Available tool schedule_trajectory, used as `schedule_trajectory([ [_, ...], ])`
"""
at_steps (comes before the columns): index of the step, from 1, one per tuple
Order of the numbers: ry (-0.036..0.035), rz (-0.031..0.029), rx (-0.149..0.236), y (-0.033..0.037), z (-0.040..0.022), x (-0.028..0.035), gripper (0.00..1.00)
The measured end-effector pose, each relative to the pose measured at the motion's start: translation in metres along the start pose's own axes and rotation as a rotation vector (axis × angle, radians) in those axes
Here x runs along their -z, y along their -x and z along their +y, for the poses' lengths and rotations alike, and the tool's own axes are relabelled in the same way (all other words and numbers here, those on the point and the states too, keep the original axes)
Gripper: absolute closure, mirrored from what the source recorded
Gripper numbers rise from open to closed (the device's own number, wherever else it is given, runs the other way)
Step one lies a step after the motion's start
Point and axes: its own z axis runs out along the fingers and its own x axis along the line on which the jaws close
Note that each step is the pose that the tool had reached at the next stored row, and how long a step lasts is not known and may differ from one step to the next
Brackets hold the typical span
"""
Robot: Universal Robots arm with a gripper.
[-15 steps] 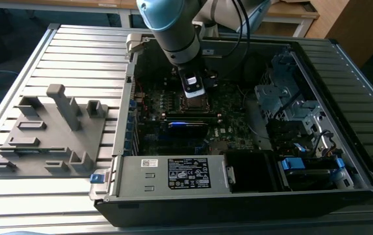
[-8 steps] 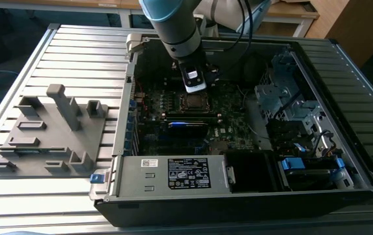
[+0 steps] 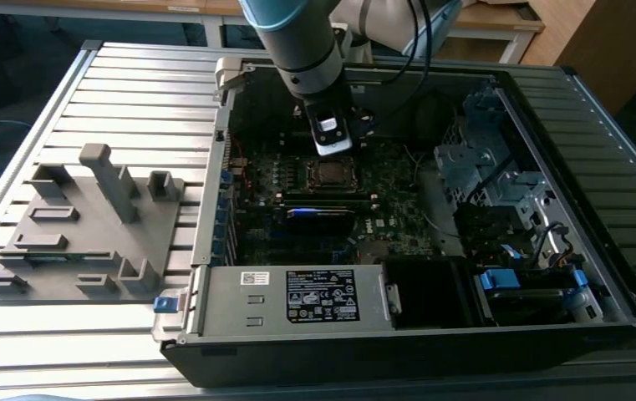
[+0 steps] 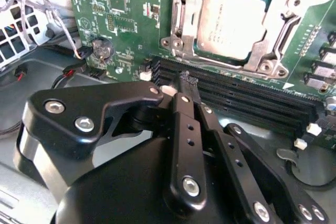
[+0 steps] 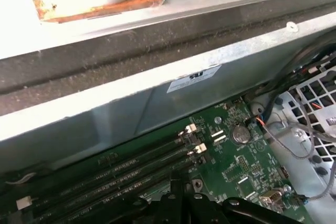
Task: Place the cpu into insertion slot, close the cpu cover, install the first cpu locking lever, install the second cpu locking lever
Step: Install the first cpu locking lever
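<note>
The cpu (image 4: 231, 24) lies flat in its socket on the green motherboard (image 4: 121, 24), its dull silver top facing up. The shiny cpu cover (image 4: 185, 11) lies down around it as a frame, with the chip showing through its window. In the exterior view the cpu (image 3: 329, 173) sits just in front of my gripper (image 3: 333, 150), which hangs a little above the board inside the open computer case. My gripper (image 4: 187, 80) is shut with nothing between its black fingers, over the black memory slots (image 4: 247, 98) beside the socket. I cannot make out the locking levers.
A grey fixture block (image 3: 83, 225) with posts stands on the slatted table at the exterior view's left. Inside the case are a power supply (image 3: 295, 296), a memory stick (image 3: 320, 212), a metal drive cage (image 3: 485, 167) and loose cables (image 4: 31, 9). The case wall (image 5: 131, 103) rises close behind the memory slots.
</note>
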Motion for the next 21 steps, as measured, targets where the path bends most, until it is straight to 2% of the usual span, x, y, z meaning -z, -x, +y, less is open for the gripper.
schedule_trajectory([
  [2, -0.0215, -0.0064, 0.007, 0.0001, 0.0006, -0.0002, 0.89],
  [4, -0.0453, -0.0074, 0.013, 0.0014, 0.0013, -0.0008, 0.89],
  [6, -0.0731, -0.0078, 0.020, 0.0028, 0.0019, -0.0012, 0.89],
  [8, -0.0994, -0.0067, 0.026, 0.0040, 0.0024, -0.0017, 0.89],
  [13, -0.1590, 0.0000, 0.035, 0.0069, 0.0035, -0.0029, 0.89],
  [15, -0.1799, 0.0016, 0.039, 0.0078, 0.0039, -0.0033, 0.89],
  [17, -0.1962, 0.0041, 0.042, 0.0088, 0.0043, -0.0037, 0.89],
  [18, -0.2019, 0.0055, 0.043, 0.0092, 0.0044, -0.0038, 0.89],
  [19, -0.2043, 0.0060, 0.043, 0.0092, 0.0044, -0.0039, 0.89],
  [21, -0.2047, 0.0061, 0.043, 0.0092, 0.0044, -0.0039, 0.89],
])
